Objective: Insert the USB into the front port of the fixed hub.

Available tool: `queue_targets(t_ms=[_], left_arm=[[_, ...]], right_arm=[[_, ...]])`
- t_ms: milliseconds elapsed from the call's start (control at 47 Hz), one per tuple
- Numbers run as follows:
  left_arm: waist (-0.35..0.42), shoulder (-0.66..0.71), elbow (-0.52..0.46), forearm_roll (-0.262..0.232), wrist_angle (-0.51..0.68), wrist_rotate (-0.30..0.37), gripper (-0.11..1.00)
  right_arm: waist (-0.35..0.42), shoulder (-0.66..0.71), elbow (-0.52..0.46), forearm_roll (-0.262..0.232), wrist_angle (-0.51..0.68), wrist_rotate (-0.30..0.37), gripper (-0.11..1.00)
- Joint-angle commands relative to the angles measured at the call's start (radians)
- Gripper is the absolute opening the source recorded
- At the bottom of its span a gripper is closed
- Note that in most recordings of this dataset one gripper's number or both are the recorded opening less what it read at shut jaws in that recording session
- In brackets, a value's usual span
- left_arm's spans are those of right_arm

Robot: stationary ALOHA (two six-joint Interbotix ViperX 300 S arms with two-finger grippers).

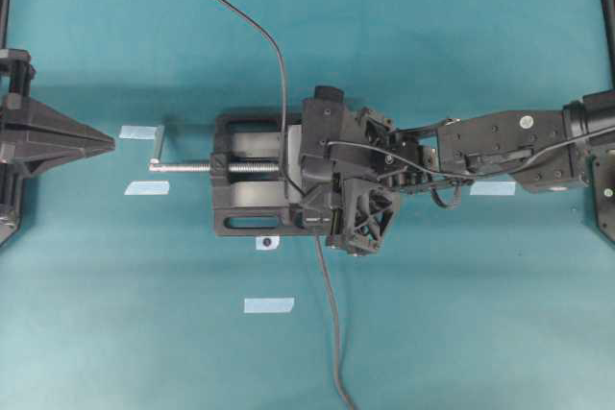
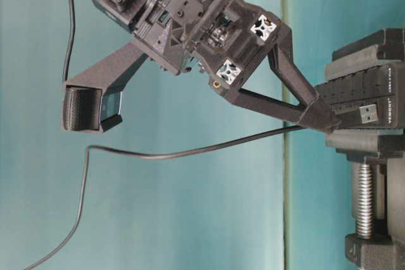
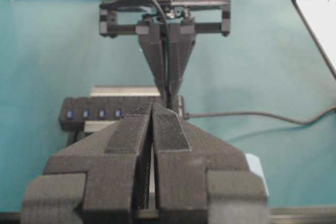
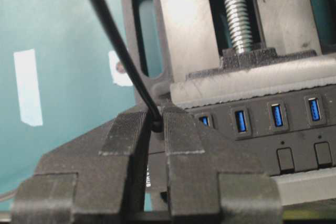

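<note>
- L gripper [image 3: 152, 129]: I see jaws pressed together, nothing between them, parked well back from the vise [image 1: 252, 175].
- Fixed hub [image 4: 273, 124]: clamped in the vise, just beyond R jaw tips, blue ports facing up.
- R gripper [image 4: 156, 124]: jaws nearly closed, pinching the USB [image 4: 156, 125]; thin cable [image 4: 113, 40] exits between the tips, plug's metal end showing just past them, at the hub's end port.
</note>
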Motion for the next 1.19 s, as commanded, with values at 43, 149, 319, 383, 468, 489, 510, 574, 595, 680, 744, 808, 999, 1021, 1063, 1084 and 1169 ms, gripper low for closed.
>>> queue_targets(t_ms=[43,149,319,383,468,489,510,574,595,680,744,808,999,1021,1063,1084,1169], left_arm=[[-0.002,0.006,-0.012,0.002,-0.005,0.0,0.0],[-0.002,0.005,-0.012,0.002,-0.005,0.0,0.0],[-0.002,0.006,-0.012,0.002,-0.005,0.0,0.0],[-0.002,0.006,-0.012,0.002,-0.005,0.0,0.0],[-0.002,0.006,-0.014,0.002,-0.005,0.0,0.0],[-0.002,0.006,-0.014,0.002,-0.006,-0.002,0.0],[-0.002,0.006,-0.012,0.002,-0.006,0.0,0.0],[-0.002,0.006,-0.014,0.002,-0.006,0.0,0.0],[-0.002,0.006,-0.014,0.002,-0.006,0.0,0.0],[-0.002,0.006,-0.014,0.002,-0.008,0.0,0.0],[-0.002,0.006,-0.014,0.002,-0.009,0.0,0.0],[-0.002,0.006,-0.014,0.002,-0.009,0.0,0.0],[0.0,0.006,-0.015,0.002,-0.011,0.0,0.0],[-0.002,0.006,-0.014,0.002,-0.011,0.0,0.0],[-0.002,0.006,-0.014,0.002,-0.011,0.0,0.0],[-0.002,0.006,-0.014,0.002,-0.011,0.0,0.0],[-0.002,0.006,-0.014,0.002,-0.011,0.0,0.0]], right_arm=[[0.009,-0.011,0.003,0.0,0.008,0.011,0.05],[0.009,-0.012,0.005,-0.005,0.006,0.009,0.05],[0.0,-0.012,0.009,-0.012,0.008,0.009,0.05],[0.0,-0.012,0.012,-0.012,0.006,0.008,0.05],[-0.003,-0.012,0.017,-0.014,0.006,0.006,0.05],[-0.003,-0.012,0.018,-0.014,0.006,0.006,0.05],[-0.005,-0.012,0.02,-0.014,0.006,0.005,0.05],[-0.008,-0.012,0.028,-0.014,0.003,0.005,0.05],[-0.009,-0.014,0.029,-0.014,0.002,0.005,0.05],[-0.012,-0.015,0.037,-0.014,-0.005,0.005,0.05],[-0.012,-0.015,0.04,-0.014,-0.014,0.005,0.05],[-0.012,-0.017,0.044,-0.014,-0.026,0.005,0.05],[-0.012,-0.015,0.044,-0.014,-0.037,0.009,0.05],[-0.011,-0.015,0.044,-0.014,-0.037,0.009,0.05],[-0.011,-0.017,0.044,-0.014,-0.037,0.009,0.05],[-0.009,-0.017,0.044,-0.014,-0.038,0.009,0.05],[-0.009,-0.015,0.043,-0.012,-0.038,0.009,0.05]])
